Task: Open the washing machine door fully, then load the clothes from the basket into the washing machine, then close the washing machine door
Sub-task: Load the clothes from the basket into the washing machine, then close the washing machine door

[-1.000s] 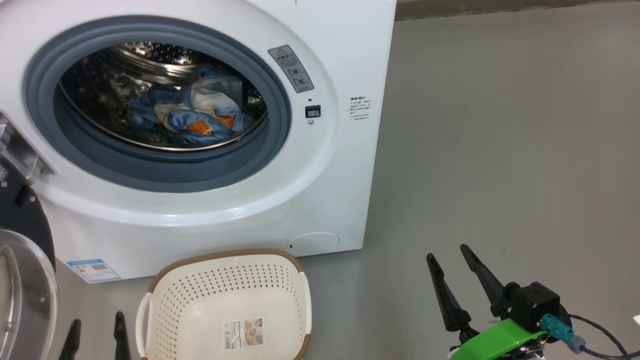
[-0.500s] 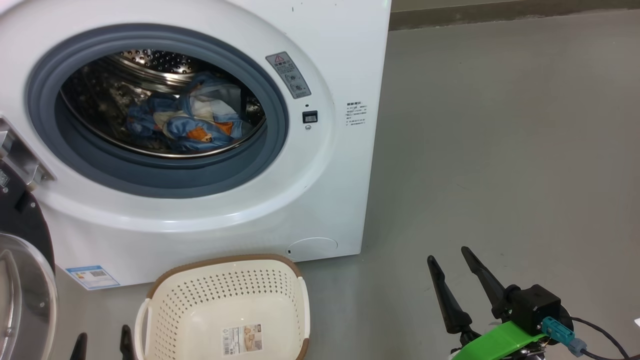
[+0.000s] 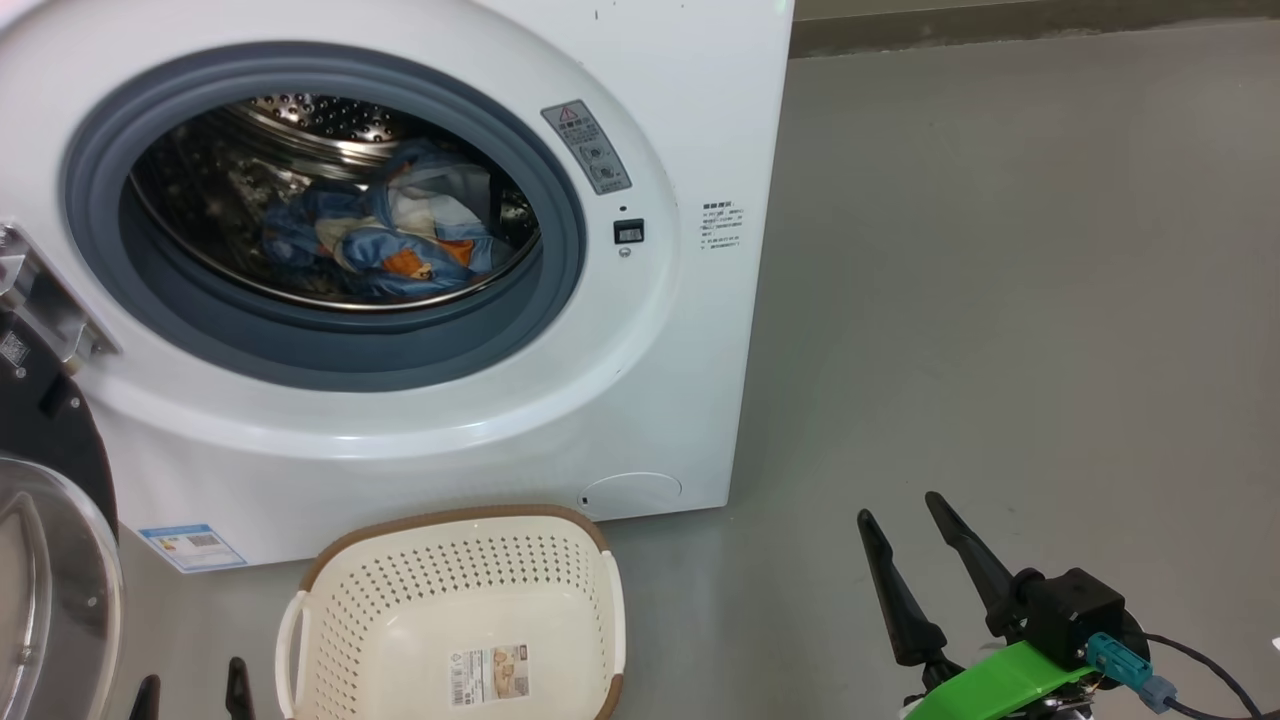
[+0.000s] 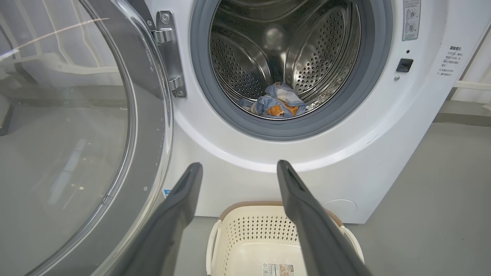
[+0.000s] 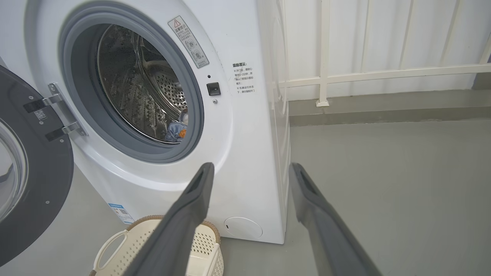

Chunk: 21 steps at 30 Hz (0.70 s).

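Your left gripper (image 4: pixel 238 165) holds its two dark fingers wide apart. Just under their tips sits the basket (image 4: pixel 245 234), cream and perforated with a brown rim, its bare bottom showing a label sticker. Beyond the tips, the clothes (image 4: pixel 278 105) lie low in the steel drum (image 4: pixel 245 50) of the washing machine (image 4: pixel 383 134), a crumpled light blue heap with orange and white patches. The washing machine door (image 4: pixel 151 115) stands swung out to the fingers' left. Your right gripper (image 5: pixel 251 165), equally spread, points at the machine's right front corner.

The washing machine (image 3: pixel 400 460) mouth at eleven o'clock is left unblocked; the washing machine door (image 3: pixel 60 560) is swung out at nine, the basket (image 3: pixel 450 580) at six
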Tool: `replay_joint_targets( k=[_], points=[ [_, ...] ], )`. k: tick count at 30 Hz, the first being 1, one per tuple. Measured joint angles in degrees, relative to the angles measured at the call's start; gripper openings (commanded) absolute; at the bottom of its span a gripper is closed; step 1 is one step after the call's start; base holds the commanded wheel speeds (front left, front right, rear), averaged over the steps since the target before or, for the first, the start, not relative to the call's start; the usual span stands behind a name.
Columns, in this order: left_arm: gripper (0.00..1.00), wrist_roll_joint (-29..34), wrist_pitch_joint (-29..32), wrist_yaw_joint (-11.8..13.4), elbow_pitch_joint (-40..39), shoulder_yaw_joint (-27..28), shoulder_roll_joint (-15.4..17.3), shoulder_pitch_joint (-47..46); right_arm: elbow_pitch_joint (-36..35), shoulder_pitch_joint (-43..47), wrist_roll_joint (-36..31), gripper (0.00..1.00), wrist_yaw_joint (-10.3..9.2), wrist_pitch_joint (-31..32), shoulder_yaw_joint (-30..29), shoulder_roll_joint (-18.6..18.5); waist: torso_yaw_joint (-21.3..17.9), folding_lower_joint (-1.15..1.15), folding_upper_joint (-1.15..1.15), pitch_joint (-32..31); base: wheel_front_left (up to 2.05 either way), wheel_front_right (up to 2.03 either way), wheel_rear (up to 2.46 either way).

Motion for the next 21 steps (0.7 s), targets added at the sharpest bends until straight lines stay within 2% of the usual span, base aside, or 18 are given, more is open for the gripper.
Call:
replay_joint_targets(
  k=[12, 21],
  points=[
    [1.0, -0.1, 0.0, -0.9, 0.3, 1.7, 0.0, -0.7, -0.2, 0.0, 0.0, 1.0, 0.0, 0.0, -0.4, 0.0, -0.2, 0.0, 0.0, 0.1, -0.15, 0.15, 0.0],
    [1.0, -0.2, 0.0, -1.5, 0.9, 2.1, 0.0, -1.3, -0.3, 0.0, 0.0, 1.0, 0.0, 0.0, -0.9, 0.0, -0.3, 0.0, 0.0, 0.3, -1.36, 1.36, 0.0]
  ],
)
